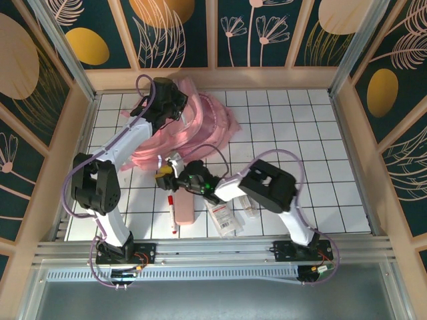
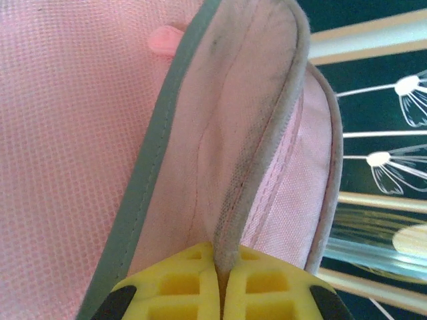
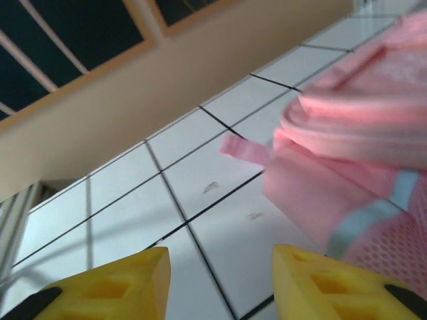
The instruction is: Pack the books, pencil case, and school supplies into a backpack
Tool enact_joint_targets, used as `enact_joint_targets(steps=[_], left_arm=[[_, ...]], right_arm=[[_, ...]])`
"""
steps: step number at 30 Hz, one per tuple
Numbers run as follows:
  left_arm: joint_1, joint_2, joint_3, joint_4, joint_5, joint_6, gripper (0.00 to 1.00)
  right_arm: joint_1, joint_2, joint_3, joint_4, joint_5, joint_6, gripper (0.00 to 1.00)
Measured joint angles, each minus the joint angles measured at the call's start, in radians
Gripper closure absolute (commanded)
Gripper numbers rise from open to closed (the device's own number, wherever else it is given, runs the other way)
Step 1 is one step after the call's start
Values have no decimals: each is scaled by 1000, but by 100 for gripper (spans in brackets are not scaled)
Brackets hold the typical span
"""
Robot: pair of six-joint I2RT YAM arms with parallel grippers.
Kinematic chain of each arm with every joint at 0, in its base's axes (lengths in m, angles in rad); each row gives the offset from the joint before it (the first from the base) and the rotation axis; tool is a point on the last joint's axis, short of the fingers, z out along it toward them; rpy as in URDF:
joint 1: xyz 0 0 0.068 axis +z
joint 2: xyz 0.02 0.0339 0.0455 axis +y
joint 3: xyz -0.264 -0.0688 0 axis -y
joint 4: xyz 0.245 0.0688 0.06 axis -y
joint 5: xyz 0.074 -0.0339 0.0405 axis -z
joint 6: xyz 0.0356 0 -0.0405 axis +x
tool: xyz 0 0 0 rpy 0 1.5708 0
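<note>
The pink backpack (image 1: pixel 207 123) lies at the back left of the tiled table. My left gripper (image 1: pixel 175 107) is shut on the grey-edged rim of its opening (image 2: pixel 267 153), with the seam pinched between the yellow fingertips (image 2: pixel 222 267). My right gripper (image 1: pixel 165 175) hovers open and holds nothing, low over the tiles (image 3: pixel 220 280), just beside the backpack's front corner (image 3: pixel 360 113). The pink pencil case (image 1: pixel 183 208), the red-and-white marker pen (image 1: pixel 173 215) and the white packet (image 1: pixel 223 219) lie near the front edge. A small clear tube (image 1: pixel 251 211) lies under the right arm. The books are out of view.
Wooden walls (image 1: pixel 80 133) enclose the table on three sides. A loose backpack strap (image 3: pixel 243 148) lies on the tiles ahead of the right fingers. The right arm's elbow (image 1: pixel 270 187) stretches across the front centre above the supplies.
</note>
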Motion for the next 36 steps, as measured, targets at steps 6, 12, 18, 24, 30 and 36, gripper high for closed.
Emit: enact_joint_targets(steps=[6, 12, 18, 24, 30, 36], left_arm=[[8, 13, -18, 21, 79, 122, 100], [21, 29, 31, -4, 124, 288, 100], [34, 54, 101, -63, 227, 499, 100], [33, 150, 267, -198, 344, 674, 100], [33, 156, 298, -250, 406, 765, 100], [33, 169, 327, -289, 462, 844, 100]], right_arm=[[-44, -309, -190, -18, 47, 8, 55], [-112, -525, -203, -313, 224, 30, 44], [-271, -640, -91, -742, 395, 134, 21], [-612, -624, -1, -930, 135, 156, 21], [-713, -373, 302, -1096, 27, 169, 17], [-686, -158, 465, -1202, 78, 230, 25]])
